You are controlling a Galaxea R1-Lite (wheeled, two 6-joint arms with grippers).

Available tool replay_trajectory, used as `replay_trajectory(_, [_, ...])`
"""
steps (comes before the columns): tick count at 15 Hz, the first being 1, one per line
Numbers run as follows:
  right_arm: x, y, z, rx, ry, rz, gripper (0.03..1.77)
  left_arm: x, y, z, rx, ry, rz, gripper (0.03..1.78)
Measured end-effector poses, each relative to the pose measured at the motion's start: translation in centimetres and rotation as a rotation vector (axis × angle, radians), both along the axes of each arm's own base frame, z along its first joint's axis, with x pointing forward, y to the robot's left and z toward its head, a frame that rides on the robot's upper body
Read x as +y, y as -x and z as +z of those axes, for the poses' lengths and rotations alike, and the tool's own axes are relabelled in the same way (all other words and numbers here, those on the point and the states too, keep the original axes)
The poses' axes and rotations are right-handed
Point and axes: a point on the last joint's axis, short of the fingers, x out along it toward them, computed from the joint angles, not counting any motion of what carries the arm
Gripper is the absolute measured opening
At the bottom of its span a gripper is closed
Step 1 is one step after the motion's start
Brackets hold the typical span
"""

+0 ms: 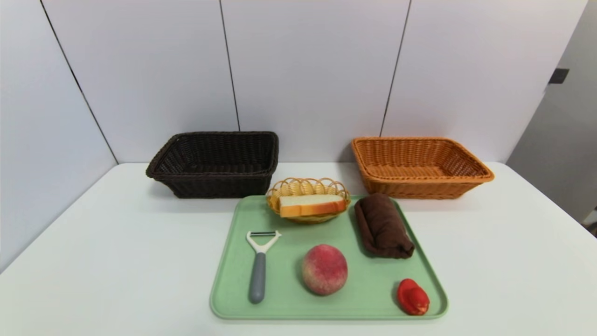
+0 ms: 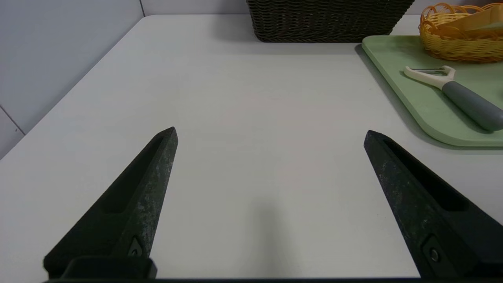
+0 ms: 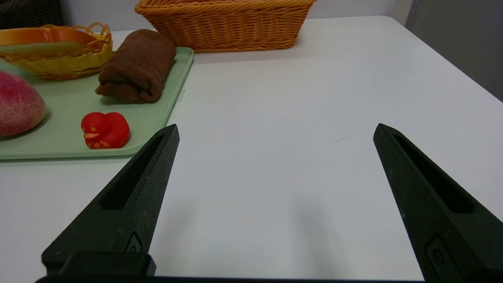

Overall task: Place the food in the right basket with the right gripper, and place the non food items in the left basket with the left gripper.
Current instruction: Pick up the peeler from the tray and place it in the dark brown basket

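A green tray (image 1: pixel 233 280) holds a peach (image 1: pixel 324 269), a bread slice (image 1: pixel 312 204) in a small yellow wicker dish (image 1: pixel 275 191), a grey-handled peeler (image 1: pixel 258 270), a rolled brown towel (image 1: pixel 382 225) and a red rubber duck (image 1: pixel 412 297). Behind it stand the dark left basket (image 1: pixel 214 163) and the orange right basket (image 1: pixel 419 165). My left gripper (image 2: pixel 270 133) hangs open over bare table left of the tray. My right gripper (image 3: pixel 276 129) hangs open over bare table right of the tray. Neither shows in the head view.
The white table (image 1: pixel 93 242) ends at a wall just behind the baskets. Another wall runs along its left side. The table's right edge (image 3: pixel 452 59) drops off beside the orange basket.
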Motion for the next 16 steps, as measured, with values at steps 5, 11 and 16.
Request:
replay_trajectory(5, [0.0,0.0,0.0,-0.001,0.012,0.003,1.71,0.0,0.0,0.0,0.000,-0.001,0.002,1.69])
replay_trajectory(11, [0.0,0.0,0.0,-0.003,0.023,0.007,1.71,0.0,0.0,0.0,0.000,-0.012,0.000,1.69])
replay_trajectory(16, [0.1,1.4,3.4,-0.062,0.041,0.028,1.71,0.0,1.4,2.7,-0.007,-0.019,-0.006,1.69])
